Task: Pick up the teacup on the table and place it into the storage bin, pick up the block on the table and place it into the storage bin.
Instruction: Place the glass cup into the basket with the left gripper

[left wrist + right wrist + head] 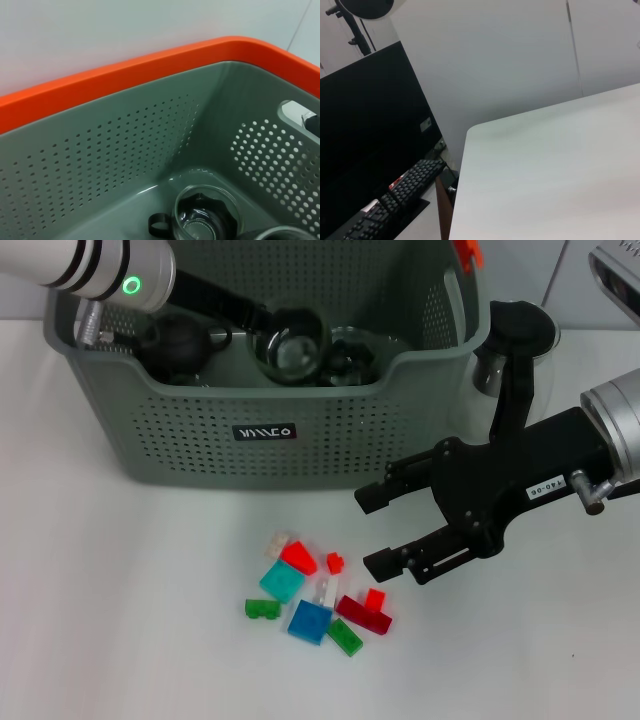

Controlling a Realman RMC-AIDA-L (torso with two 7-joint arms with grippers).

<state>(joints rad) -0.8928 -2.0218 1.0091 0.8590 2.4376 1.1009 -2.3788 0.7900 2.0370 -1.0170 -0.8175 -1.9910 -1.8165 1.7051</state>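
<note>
White table (120,640) fills the head view, with the bin (270,430) standing at the upper centre of the frame, its black label facing forward. Inside the bin, a glass teacup (292,348) sits near the middle, beside other dark items that are hard to make out. The left arm reaches in from the upper left of the frame down into the bin; its gripper is hidden among those items, so I cannot tell whether the fingers are apart or together. Its wrist view shows the bin's perforated inner wall, orange rim, and a glass cup at the bottom.

Below the bin, at lower centre, lies a loose cluster of blocks (318,592) in red, teal, blue, green and white. The right gripper (372,530) hovers just right of the cluster at centre right, its black fingers spread apart and holding nothing.
</note>
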